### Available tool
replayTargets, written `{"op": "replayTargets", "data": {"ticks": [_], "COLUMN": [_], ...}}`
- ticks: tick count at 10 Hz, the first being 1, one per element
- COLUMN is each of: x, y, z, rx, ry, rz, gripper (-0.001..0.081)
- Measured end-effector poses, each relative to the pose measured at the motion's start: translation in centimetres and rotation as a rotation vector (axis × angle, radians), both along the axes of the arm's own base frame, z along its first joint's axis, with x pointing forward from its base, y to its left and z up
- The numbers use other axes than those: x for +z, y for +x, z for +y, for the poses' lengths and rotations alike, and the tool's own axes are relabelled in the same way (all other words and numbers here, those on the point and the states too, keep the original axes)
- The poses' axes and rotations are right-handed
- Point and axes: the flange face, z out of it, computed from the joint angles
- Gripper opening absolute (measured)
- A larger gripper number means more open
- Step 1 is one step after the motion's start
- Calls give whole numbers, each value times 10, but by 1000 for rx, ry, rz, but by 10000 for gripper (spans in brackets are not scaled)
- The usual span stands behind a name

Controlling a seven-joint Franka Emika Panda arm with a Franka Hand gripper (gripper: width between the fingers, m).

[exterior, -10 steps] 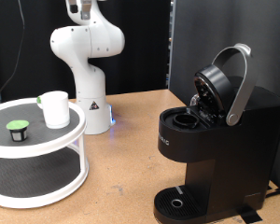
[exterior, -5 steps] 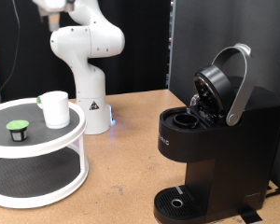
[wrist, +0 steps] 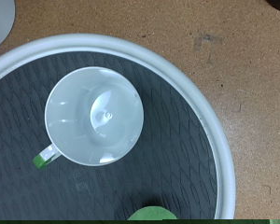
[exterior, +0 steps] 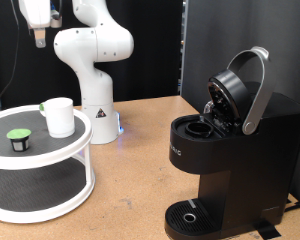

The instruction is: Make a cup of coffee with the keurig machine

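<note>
One white robot arm carries its claw (exterior: 38, 38) high at the exterior view's top left, hanging in the air above a round white two-tier stand (exterior: 50, 178) with dark mesh shelves. Whether the claw's fingers are apart or together cannot be told: the exterior view shows only a small pale tip, and the wrist view shows no fingers.

Well below the claw, the small white cylindrical cup (exterior: 59, 116) stands upright on the stand's upper shelf, empty, with a green mark at its handle. The wrist view looks straight down into it (wrist: 93, 116), so the cup sits almost directly beneath the claw. Just beside the cup lies a small dark green-topped pod (exterior: 18, 139).

Far from the claw, toward the exterior view's right, the boxy black keurig machine (exterior: 235, 150) stands on the brown wooden table (exterior: 140, 170), its arched grey-handled lid raised and its pod chamber exposed.
</note>
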Motion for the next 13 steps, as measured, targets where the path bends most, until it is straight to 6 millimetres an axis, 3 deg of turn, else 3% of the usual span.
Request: {"op": "replayTargets", "data": {"ticks": [5,10,13], "x": [-7,-34,-37], "y": [-2,15,20], "z": [-26,-30,-35], "rx": [-8,22,29], "ry": [13,-9,-14], "rz": [-45,62,53], "gripper": [805,805,805]}}
